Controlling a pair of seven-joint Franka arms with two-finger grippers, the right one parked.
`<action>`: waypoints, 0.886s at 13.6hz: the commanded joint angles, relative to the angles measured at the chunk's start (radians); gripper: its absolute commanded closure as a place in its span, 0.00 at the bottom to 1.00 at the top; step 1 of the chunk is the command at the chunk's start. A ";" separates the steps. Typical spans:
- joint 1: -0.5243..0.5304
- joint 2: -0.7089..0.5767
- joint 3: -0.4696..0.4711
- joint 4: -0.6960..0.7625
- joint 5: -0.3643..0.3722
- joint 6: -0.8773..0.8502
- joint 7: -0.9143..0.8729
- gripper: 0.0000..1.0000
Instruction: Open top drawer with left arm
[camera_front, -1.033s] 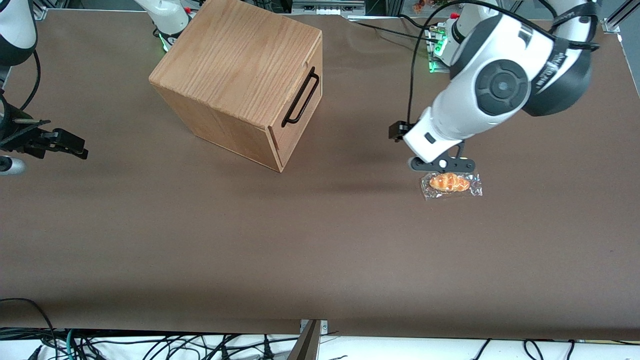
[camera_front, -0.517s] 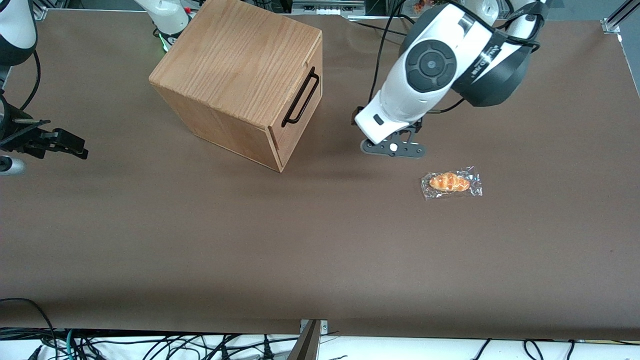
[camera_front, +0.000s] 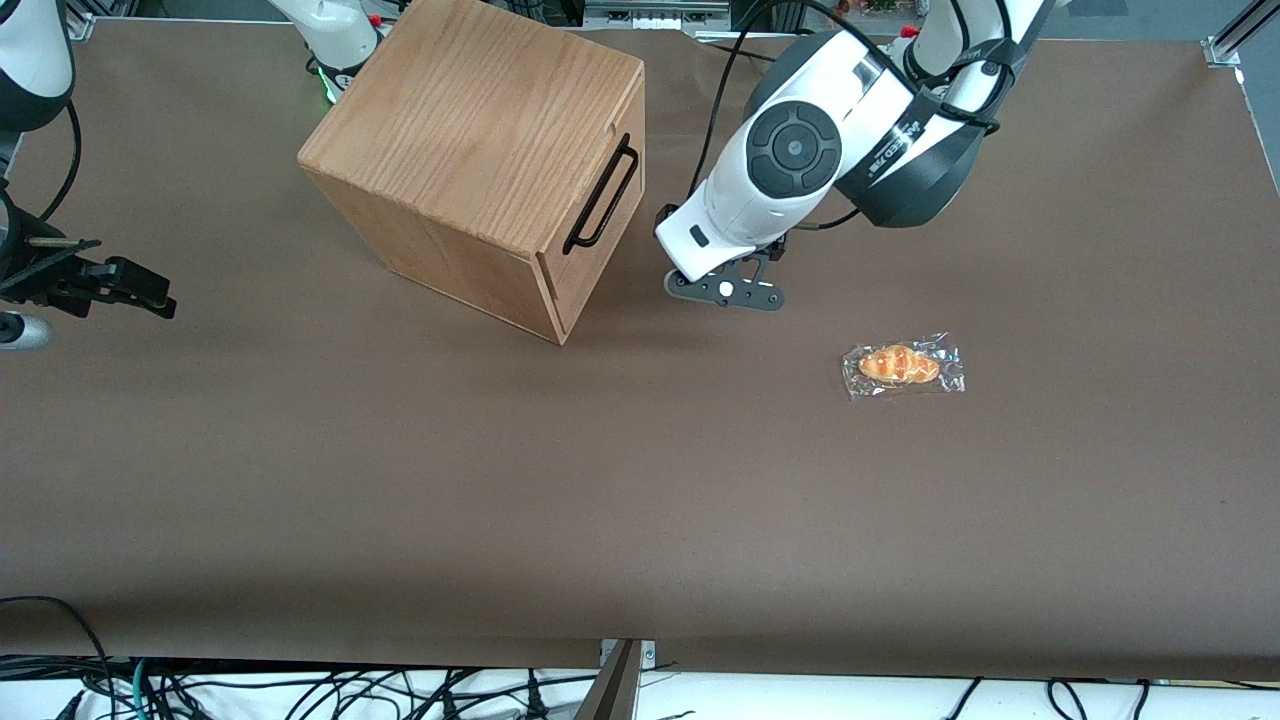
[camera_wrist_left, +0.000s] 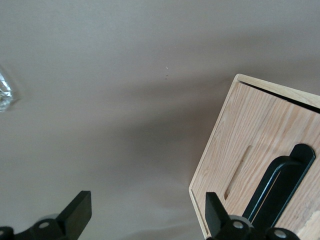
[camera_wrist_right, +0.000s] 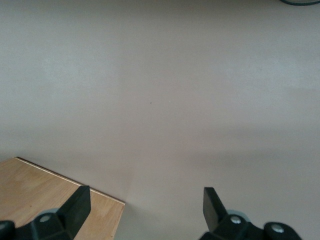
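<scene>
Your gripper (camera_front: 727, 290) hangs released, empty, over the counter (camera_front: 640, 500), at about four o'clock from the top drawer (camera_front: 600, 215), near its black handle (camera_front: 603, 195) without touching. The drawer sits closed.

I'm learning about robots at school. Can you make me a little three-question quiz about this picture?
1. True or false: the black gripper of the white left arm already holds the thin black bar handle.
2. Is the light-oak top drawer of the wooden cube box open or closed?
3. Which is nearer the front camera: A, the plastic-wrapped orange bread roll, or B, the gripper?

Key: 1 false, it hangs open above the brown table in front of the drawer. 2 closed. 3 B.
</scene>
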 joint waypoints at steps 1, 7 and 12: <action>-0.033 0.012 0.007 0.005 -0.026 0.019 0.008 0.00; -0.065 0.039 0.007 0.004 -0.093 0.077 0.009 0.00; -0.067 0.062 -0.035 0.001 -0.092 0.123 0.014 0.00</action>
